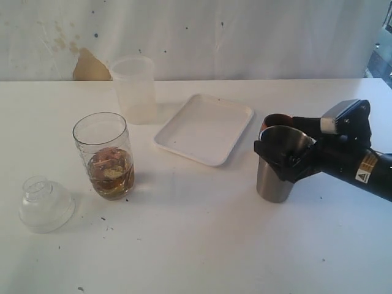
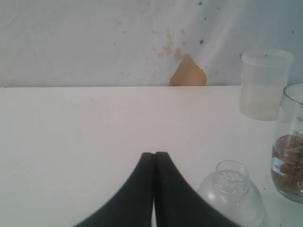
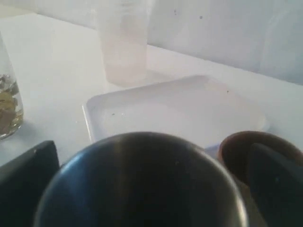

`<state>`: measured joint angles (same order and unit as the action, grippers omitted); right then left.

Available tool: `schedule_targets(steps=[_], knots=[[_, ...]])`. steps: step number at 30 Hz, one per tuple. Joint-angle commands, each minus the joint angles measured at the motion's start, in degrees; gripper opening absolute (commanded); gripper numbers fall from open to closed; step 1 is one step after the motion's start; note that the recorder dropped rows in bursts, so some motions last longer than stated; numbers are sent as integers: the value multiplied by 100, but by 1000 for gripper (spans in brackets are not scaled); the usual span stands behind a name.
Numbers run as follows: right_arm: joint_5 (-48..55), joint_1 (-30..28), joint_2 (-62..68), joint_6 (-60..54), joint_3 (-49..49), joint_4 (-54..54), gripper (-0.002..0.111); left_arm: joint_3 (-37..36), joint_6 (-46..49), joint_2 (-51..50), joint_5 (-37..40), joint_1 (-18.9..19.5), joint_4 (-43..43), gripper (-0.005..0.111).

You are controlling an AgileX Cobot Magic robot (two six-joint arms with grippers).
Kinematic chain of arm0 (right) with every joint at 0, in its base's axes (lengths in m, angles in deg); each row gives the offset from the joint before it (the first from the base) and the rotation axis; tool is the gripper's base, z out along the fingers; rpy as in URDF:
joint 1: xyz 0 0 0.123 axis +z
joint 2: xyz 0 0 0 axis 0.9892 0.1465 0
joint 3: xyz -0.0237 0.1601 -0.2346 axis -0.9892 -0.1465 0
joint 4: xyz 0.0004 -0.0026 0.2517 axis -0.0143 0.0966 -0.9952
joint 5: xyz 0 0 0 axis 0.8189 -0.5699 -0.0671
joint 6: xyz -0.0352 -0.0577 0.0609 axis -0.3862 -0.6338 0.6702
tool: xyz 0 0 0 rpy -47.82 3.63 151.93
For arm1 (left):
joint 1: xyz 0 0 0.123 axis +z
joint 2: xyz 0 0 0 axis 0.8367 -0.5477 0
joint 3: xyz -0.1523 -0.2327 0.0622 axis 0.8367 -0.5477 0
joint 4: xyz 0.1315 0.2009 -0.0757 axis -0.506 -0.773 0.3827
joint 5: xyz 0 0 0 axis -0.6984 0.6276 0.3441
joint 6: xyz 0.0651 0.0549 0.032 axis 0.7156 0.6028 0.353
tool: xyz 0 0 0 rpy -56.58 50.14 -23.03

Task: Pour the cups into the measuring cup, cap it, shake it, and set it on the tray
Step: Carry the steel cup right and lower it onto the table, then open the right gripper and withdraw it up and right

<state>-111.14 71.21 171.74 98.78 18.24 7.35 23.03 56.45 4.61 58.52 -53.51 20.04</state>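
Note:
The steel tumbler [image 1: 275, 176] [image 3: 142, 189] stands upright on the table right of the tray. My right gripper [image 1: 286, 150] [image 3: 152, 158] is open around it near the rim, one black finger [image 3: 28, 179] on each side. The brown wooden cup [image 1: 274, 120] [image 3: 239, 151] stands just behind the tumbler, touching or nearly touching it. The clear measuring cup [image 1: 103, 156] [image 2: 289, 165] [image 3: 6, 106] stands at the left, uncapped, with brownish liquid and bits in its lower part. My left gripper [image 2: 154, 155] is shut on nothing and does not show in the exterior view.
The clear domed cap [image 1: 44, 205] [image 2: 232, 198] rests on the table, left and in front of the measuring cup. A frosted plastic cup [image 1: 135, 89] [image 2: 262, 82] [image 3: 124, 42] stands at the back. The white tray [image 1: 205, 128] [image 3: 180, 109] lies mid-table with nothing on it.

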Motion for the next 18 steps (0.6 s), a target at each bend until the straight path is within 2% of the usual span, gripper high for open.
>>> schedule_targets(steps=[1,6,11,13,15,18], knots=[[-240,-28,-373,23,34,-407,105,-36,0,22,-70,-4,6,0],[-255,-28,-853,572,34,-465,105,-36,0,22,-70,-4,6,0],[-255,-28,-1384,912,34,20,105,-36,0,22,-70,-4,6,0],[-255,-28,-1677,1400,34,118,104,-36,0,22,-70,-4,6,0],[-232,-28,-2012,1984,34,118,100,-36,0,22,-70,-4,6,0],[158,-28,-2683,2469,34,163,84,-36,0,22,-70,-4,6,0]])
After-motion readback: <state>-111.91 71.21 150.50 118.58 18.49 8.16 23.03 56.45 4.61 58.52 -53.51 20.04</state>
